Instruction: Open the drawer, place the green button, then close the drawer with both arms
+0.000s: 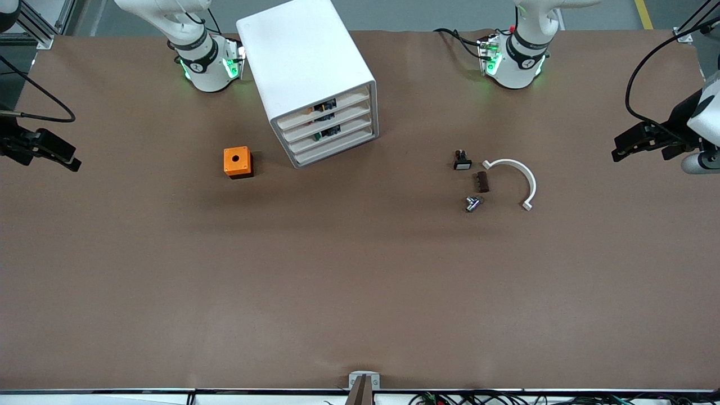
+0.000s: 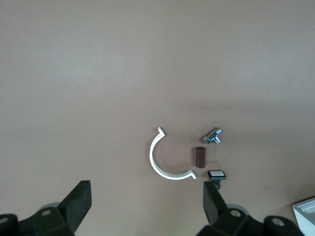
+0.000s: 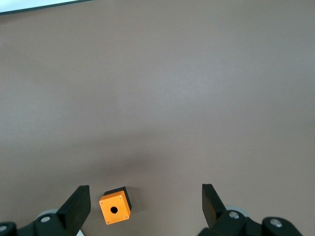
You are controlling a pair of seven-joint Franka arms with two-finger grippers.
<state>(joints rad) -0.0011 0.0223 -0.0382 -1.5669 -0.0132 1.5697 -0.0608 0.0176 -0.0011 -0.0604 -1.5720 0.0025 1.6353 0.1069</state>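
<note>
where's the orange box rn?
The orange box sits on the table beside the white cabinet, toward the right arm's end, slightly nearer the front camera than the cabinet's drawers.

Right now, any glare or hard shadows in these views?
Front view: even light, only soft shadows beside the cabinet and orange box; green base lights glow. Left wrist view: white clip crisp, no glare. Right wrist view: a faint broad shadow on the table.

Brown table (image 1: 360, 281) — cabinet (image 1: 306, 67), orange box (image 1: 237, 161), small parts.
</note>
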